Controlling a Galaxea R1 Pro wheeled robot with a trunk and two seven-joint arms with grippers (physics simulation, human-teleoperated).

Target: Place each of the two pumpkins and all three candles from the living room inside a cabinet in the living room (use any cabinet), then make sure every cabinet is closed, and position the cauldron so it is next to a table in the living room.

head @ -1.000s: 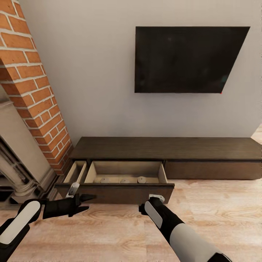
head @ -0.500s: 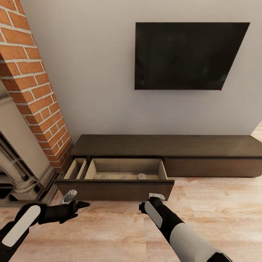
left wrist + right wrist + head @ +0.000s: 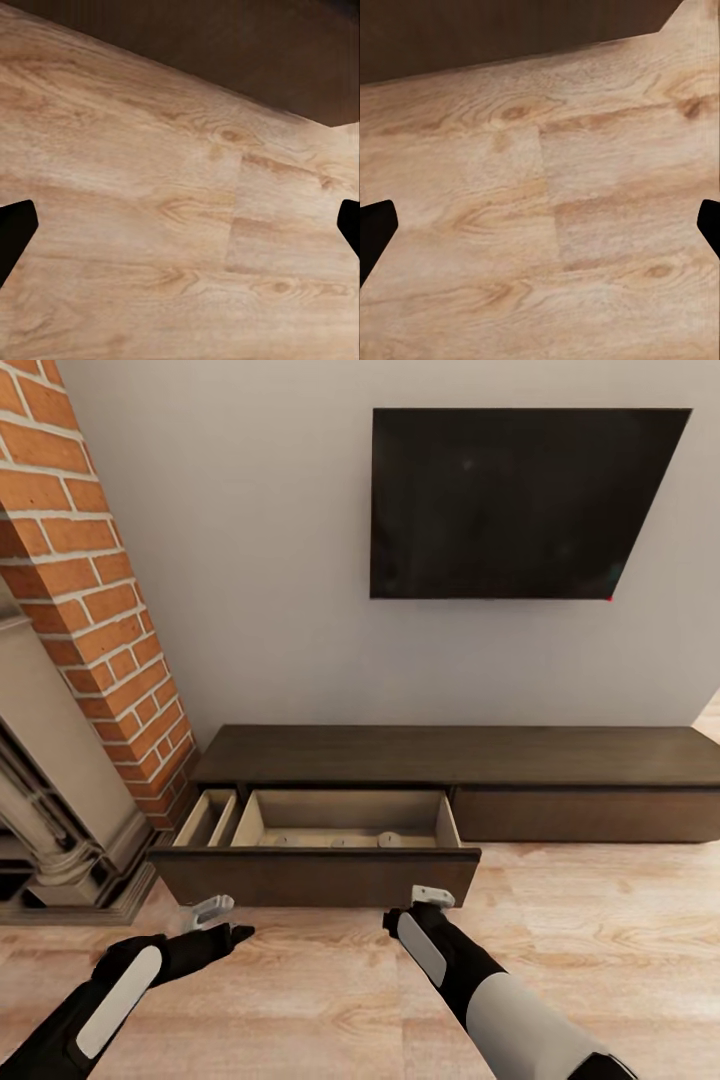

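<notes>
With the three candles (image 3: 334, 841) lying in the cabinet's (image 3: 450, 760) pulled-out drawer (image 3: 315, 875), both grippers, left (image 3: 212, 916) and right (image 3: 428, 901), hung spread wide and empty just before its front, so an uneven push might skew and jam it.

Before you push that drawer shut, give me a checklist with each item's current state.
1. Candles inside the open drawer: ok, three small stubs lie in it.
2. Pumpkins inside the cabinet: cannot tell, none visible in the open compartments.
3. Left gripper free: ok, open over bare floor.
4. Right gripper free: ok, open, nothing between the fingers.
5. Both grippers in front of the drawer front: ok, just short of it, not touching.
6. Cabinet's right section closed: ok, front flush.
</notes>
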